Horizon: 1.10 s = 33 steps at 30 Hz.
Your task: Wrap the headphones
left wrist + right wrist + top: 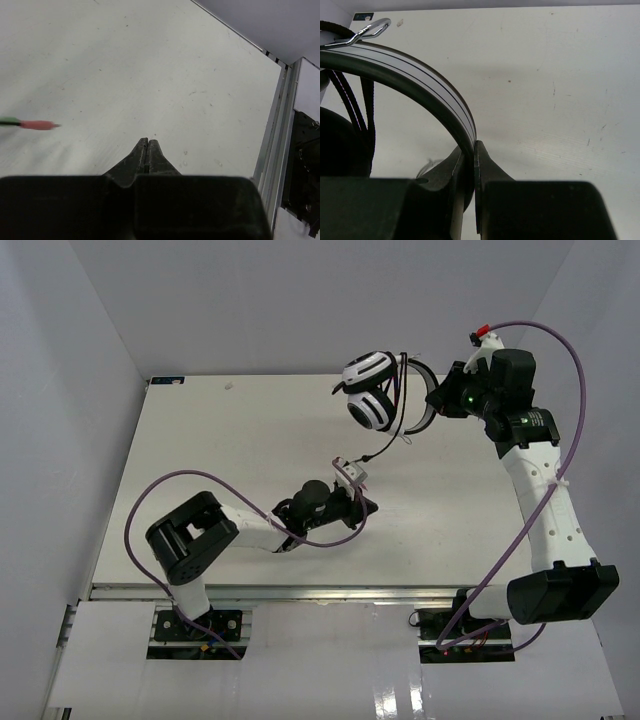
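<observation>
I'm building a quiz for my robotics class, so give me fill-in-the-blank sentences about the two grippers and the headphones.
The right gripper is clamped on the ____ of the headphones.
The left gripper is ____, with nothing visible between its fingers.
The frayed wire end in the left wrist view is red and ____.
Missing words: headband, shut, green.

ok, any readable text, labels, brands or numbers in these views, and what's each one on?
No text here can be read.
Small dark sticker at the far left corner of the table: it has print, too small and blurred to read.
Headphones: no brand or marking visible on the cups or headband.
Robot arms: no legible lettering.
</observation>
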{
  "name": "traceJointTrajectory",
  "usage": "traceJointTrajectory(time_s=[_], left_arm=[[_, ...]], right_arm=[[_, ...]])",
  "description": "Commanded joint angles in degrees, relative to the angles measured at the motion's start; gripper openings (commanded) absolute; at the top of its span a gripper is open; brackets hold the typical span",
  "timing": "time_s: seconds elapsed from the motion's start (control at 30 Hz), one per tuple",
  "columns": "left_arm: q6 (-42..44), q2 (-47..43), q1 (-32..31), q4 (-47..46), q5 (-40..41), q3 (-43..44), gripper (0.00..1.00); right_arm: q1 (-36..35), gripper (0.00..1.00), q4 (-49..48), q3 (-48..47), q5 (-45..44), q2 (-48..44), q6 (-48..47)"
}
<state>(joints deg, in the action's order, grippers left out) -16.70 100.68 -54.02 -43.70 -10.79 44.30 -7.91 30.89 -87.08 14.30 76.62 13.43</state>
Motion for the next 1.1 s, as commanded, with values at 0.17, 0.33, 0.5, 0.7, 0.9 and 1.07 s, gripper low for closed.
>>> traceJointTrajectory(time_s=[0.17, 0.33, 0.5, 0.7, 0.9, 1.07], left_arm=[[6.4, -8.73, -2.16, -10.85, 9.23, -10.3, 0.67], [13.0, -11.28, -3.55, -10.38, 12.73, -11.7, 0.83], [13.66, -6.61, -3.9, -11.08, 7.82, -7.09, 0.83], [14.89, -0.91, -3.99, -13.52, 2.5, -3.16, 0.85], [15.46, 5.64, -3.99, -9.21, 6.95, 6.73, 0.84], [17.79, 7.26, -3.94, -9.38, 18.52, 8.35, 0.81]], right_arm=[[0.79, 0.08, -3.3, -3.06, 6.4, -3.38, 2.88], [0.79, 0.08, -3.23, -2.13, 8.67, -3.51, 3.75], [0.79, 0.08, -3.3, -0.68, 9.21, -4.41, 3.8], [0.79, 0.08, -2.89, -0.6, 9.83, -4.76, 3.07], [0.7, 0.08, -2.91, -0.58, 10.54, -4.89, 3.6], [0.7, 0.08, -2.77, -0.05, 10.73, -5.34, 3.13]])
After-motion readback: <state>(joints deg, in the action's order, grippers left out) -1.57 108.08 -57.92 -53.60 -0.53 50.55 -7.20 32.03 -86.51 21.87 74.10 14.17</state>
